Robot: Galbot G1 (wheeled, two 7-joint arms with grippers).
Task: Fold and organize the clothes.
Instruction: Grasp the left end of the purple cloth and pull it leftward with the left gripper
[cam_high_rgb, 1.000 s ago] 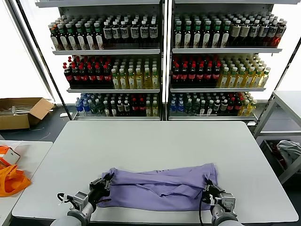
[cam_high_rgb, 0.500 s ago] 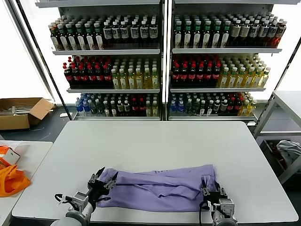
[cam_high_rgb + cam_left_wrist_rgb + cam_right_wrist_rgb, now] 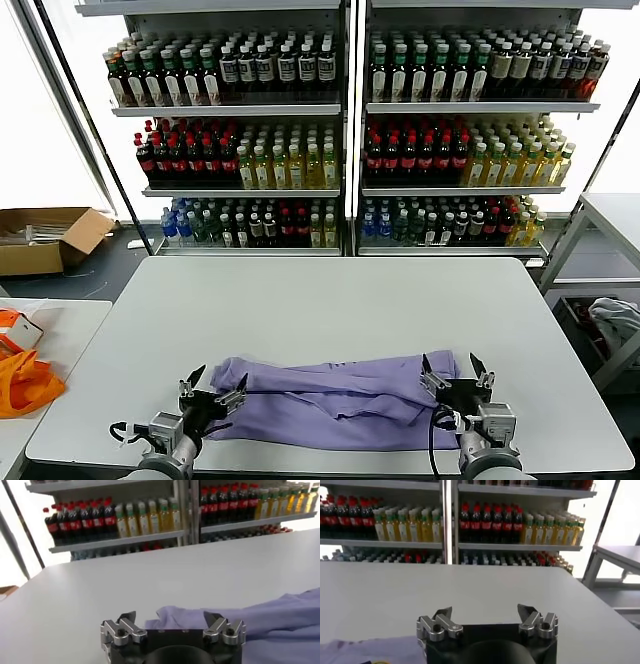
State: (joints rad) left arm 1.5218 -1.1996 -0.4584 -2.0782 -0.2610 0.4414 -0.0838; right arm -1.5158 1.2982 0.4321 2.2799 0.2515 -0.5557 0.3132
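Note:
The lavender T-shirt point(image 3: 335, 402) lies folded in a long band across the near part of the white table point(image 3: 330, 300), plain side up. My left gripper point(image 3: 214, 384) is open and empty, just off the shirt's left end; the shirt also shows in the left wrist view point(image 3: 260, 615) just beyond the gripper point(image 3: 172, 618). My right gripper point(image 3: 456, 366) is open and empty, raised above the shirt's right end. In the right wrist view the gripper point(image 3: 485, 612) holds nothing, and a corner of the shirt point(image 3: 365, 650) shows beside it.
Shelves of drink bottles point(image 3: 340, 120) stand behind the table. A bright orange fabric point(image 3: 22, 385) lies on a side table at the left. A cardboard box point(image 3: 45, 238) sits on the floor at the far left. A grey-white cloth point(image 3: 615, 320) lies at the right.
Both grippers were shut on the shirt's ends. They have opened, let go and lifted a little. The shirt has settled on the table.

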